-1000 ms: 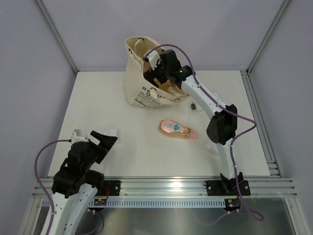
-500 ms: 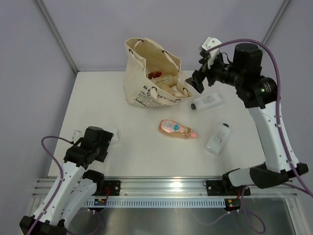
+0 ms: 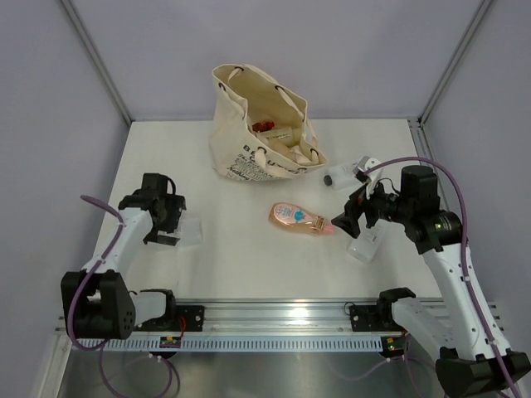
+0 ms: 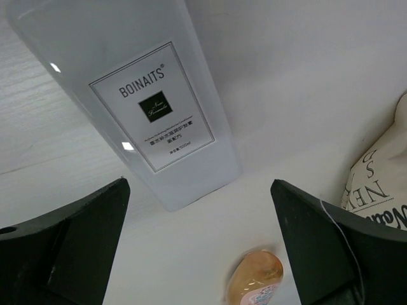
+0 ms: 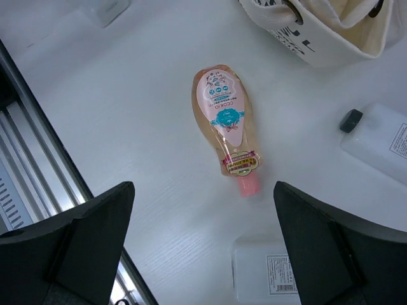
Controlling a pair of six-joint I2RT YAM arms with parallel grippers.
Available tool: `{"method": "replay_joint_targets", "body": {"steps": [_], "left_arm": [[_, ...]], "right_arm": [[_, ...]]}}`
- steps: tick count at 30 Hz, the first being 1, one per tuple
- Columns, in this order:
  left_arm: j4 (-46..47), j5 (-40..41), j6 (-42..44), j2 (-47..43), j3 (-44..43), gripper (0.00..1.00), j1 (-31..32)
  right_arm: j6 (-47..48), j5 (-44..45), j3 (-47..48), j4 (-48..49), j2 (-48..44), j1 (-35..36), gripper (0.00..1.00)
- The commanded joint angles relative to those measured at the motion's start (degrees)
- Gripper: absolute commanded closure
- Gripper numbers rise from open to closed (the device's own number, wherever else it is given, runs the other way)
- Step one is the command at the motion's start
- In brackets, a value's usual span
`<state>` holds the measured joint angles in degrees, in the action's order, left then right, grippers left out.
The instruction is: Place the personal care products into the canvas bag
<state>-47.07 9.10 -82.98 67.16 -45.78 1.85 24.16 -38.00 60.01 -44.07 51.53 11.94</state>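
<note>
The canvas bag (image 3: 249,133) stands open at the back, with a red item (image 3: 264,126) and a beige bottle (image 3: 287,134) inside. A pink-orange bottle (image 3: 297,218) lies mid-table. A white bottle (image 3: 366,241) and a white bottle with a dark cap (image 3: 342,174) lie to its right. A flat white bottle (image 3: 187,230) lies at the left. My left gripper (image 3: 168,230) is open and empty just beside the flat white bottle (image 4: 127,89). My right gripper (image 3: 353,211) is open and empty, hovering above the pink-orange bottle's cap end (image 5: 222,117) and the white bottle (image 5: 267,273).
The table's metal rail (image 3: 274,315) runs along the near edge. Grey walls enclose the back and sides. In the right wrist view the bag's corner (image 5: 324,28) and the dark-capped bottle (image 5: 381,143) sit at the top right. The bag's lettering (image 4: 381,184) shows in the left wrist view.
My right arm has pulled out of the bag and moved over the table by the pink-orange bottle. My left arm has reached forward to the flat white bottle.
</note>
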Motion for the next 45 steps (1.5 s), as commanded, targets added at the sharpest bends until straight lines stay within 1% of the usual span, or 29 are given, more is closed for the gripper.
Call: {"method": "replay_joint_targets", "body": {"steps": [1,5,6,10,14,17,19,24,25,28,30,31,32,33,34,35,38,39,41,42,43,44,45], "left_arm": [[-2.15,-2.95,3.34,5.61,-5.10,0.01,-1.49],[-2.41,-2.86,3.70,8.60,-4.59,0.01,-1.76],[-2.41,-2.52,3.88,9.30,-4.41,0.01,-3.15],[-3.56,-2.16,3.96,10.71,-4.76,0.01,-3.17],[-1.45,-1.46,4.41,13.43,-3.62,0.01,-5.35],[0.22,-3.39,5.81,17.56,-4.23,0.01,-6.85],[1.89,-3.83,6.51,18.80,-4.67,0.01,-7.29],[1.98,-2.69,6.78,22.14,-4.93,0.01,-7.73],[2.24,-2.77,7.21,22.49,-4.41,0.02,-7.74],[3.73,-2.34,8.00,22.23,-3.01,0.07,-7.82],[4.96,-2.07,8.62,21.10,-2.56,0.18,-7.74],[5.58,-2.07,10.10,20.74,-2.39,0.26,-7.74],[5.67,-1.90,10.64,20.21,-2.47,0.45,-7.82],[6.11,-1.64,11.43,19.69,-2.65,0.54,-7.82],[6.20,-1.28,13.09,18.55,-2.74,0.62,-7.74],[6.37,-1.02,14.06,17.84,-3.00,0.72,-7.82],[9.26,-2.07,19.94,13.63,-2.65,0.83,-7.74],[12.15,-4.60,23.79,12.14,-1.95,0.90,-7.65],[16.28,-8.82,28.46,6.34,-0.63,0.97,-7.39],[20.74,-14.32,30.66,3.97,1.03,1.00,-7.12],[22.44,-16.55,33.47,1.51,1.65,1.00,-6.77],[24.11,-18.40,34.54,-3.65,2.27,1.00,-5.72],[26.57,-20.33,35.60,-6.31,2.80,1.00,-5.02]], "right_arm": [[-2.19,-5.77,-3.05,5.58,-3.71,-4.46,0.01],[-2.63,-8.40,-5.07,6.19,-4.15,-8.07,0.00],[-2.72,-9.02,-5.77,6.28,-4.24,-8.95,0.01],[-3.42,-9.99,-7.01,8.03,-4.16,-10.44,0.01],[-4.21,-12.18,-7.71,8.74,-3.89,-11.50,0.00],[-4.04,-12.71,-8.06,8.57,-4.24,-11.51,0.01],[-3.95,-12.80,-8.68,8.30,-4.77,-11.51,0.00],[-3.95,-13.24,-10.09,9.00,-5.47,-11.51,0.01],[-4.04,-13.33,-10.17,9.09,-5.47,-13.16,0.00],[-4.21,-13.86,-10.44,9.36,-5.65,-13.53,0.00],[-4.30,-13.86,-11.05,9.71,-6.17,-13.96,0.01],[-4.39,-13.86,-11.31,10.06,-6.44,-14.14,0.01],[-4.56,-13.94,-11.49,10.15,-6.70,-14.32,0.01],[-4.48,-14.12,-11.75,10.24,-7.05,-14.49,0.01],[-4.39,-14.21,-11.93,10.32,-7.14,-14.84,0.00],[-4.56,-14.38,-12.02,10.32,-7.32,-14.93,0.00],[-4.65,-15.09,-12.54,10.59,-8.19,-15.63,0.00],[-4.65,-15.26,-12.63,10.59,-8.37,-15.72,0.00],[-4.65,-15.44,-12.90,10.85,-8.64,-16.25,0.01],[-4.65,-15.61,-12.99,11.03,-8.72,-16.43,0.01],[-4.74,-15.70,-13.07,11.20,-8.72,-16.60,0.00],[-4.74,-15.70,-13.16,11.38,-8.73,-16.86,0.01],[-4.91,-15.70,-13.16,11.47,-8.73,-17.04,0.00]]}}
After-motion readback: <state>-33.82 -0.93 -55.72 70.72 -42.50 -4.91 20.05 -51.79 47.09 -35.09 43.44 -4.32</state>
